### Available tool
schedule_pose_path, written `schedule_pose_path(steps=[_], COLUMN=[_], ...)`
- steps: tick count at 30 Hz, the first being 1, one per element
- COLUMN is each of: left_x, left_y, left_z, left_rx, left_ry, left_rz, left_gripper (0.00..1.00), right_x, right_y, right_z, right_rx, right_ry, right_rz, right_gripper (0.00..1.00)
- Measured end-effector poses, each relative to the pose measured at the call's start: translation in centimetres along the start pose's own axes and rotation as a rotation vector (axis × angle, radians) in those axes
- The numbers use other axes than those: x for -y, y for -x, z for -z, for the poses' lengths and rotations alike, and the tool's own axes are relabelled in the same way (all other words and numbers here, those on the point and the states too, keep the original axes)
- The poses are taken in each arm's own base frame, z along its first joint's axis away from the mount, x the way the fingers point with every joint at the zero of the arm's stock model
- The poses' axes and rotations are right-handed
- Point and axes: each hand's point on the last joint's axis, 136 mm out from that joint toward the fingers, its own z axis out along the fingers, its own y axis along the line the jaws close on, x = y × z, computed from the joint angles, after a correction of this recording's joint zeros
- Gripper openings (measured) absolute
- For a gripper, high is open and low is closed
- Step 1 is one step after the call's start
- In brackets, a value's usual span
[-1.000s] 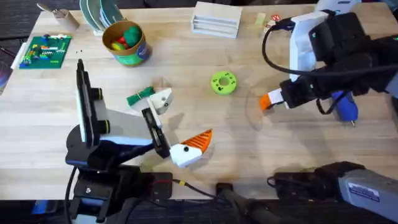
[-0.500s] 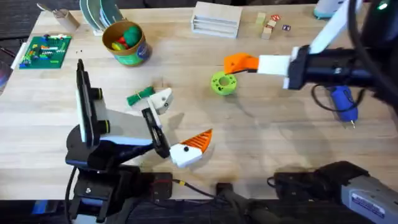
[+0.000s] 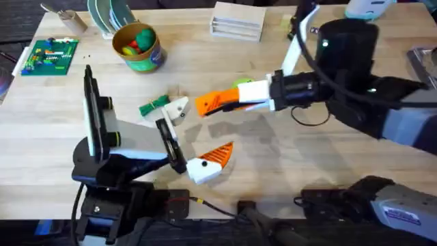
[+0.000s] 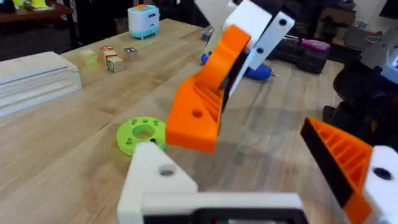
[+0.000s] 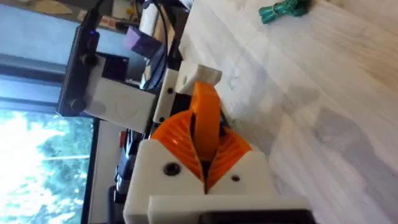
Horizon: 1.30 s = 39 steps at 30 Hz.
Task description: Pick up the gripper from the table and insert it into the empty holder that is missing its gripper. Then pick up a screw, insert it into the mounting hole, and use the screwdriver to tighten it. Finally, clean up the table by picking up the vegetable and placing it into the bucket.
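1. The right arm reaches in from the right side, forearm stretched level across the table's middle. The right gripper (image 3: 217, 102) points toward the left arm, low over the wood.
2. The right claw is clamped on the gripper (image 4: 196, 117). In the right wrist view the orange wedge sits pinched between the two ribbed pads (image 5: 174, 134), its tip sticking out past them.
3. The held wedge hangs tilted, nose down, above the table and not touching it. It is just right of the green ring disc (image 4: 142, 133) as the left wrist camera sees it.
4. The left arm is folded low near its base with the wrist turned toward the centre. The left gripper (image 3: 210, 162) rests at or just over the table; contact is hard to judge.
5. The left claw stands apart. One side is the bare white holder (image 4: 155, 180) with its small dark hole showing, and the other carries its orange finger (image 4: 341, 155).
6. The held wedge is near the holder but clear of it, not seated.
7. The vegetable (image 3: 153, 104) lies on the table left of the right claw, beside a small white part (image 3: 179, 109).
8. The bucket (image 3: 158, 42) stands at the far left with coloured items inside.
9. The screwdriver (image 4: 258, 70) lies on the table behind the right gripper, partly hidden.
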Motion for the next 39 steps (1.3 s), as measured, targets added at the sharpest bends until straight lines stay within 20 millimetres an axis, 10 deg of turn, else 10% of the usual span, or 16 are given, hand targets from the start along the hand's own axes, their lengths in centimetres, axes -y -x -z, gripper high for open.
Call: schedule_pose_path(steps=[39], left_x=[-2.2], left_y=[0.0], left_z=[0.3], left_rx=[0.006], left_ry=[0.125], left_rz=[0.028], left_gripper=[0.993], right_x=[1.0], right_y=[0.4], right_z=[-7.7], right_rx=[-0.039], right_ry=[0.159], right_rz=[-0.129], right_gripper=[0.008])
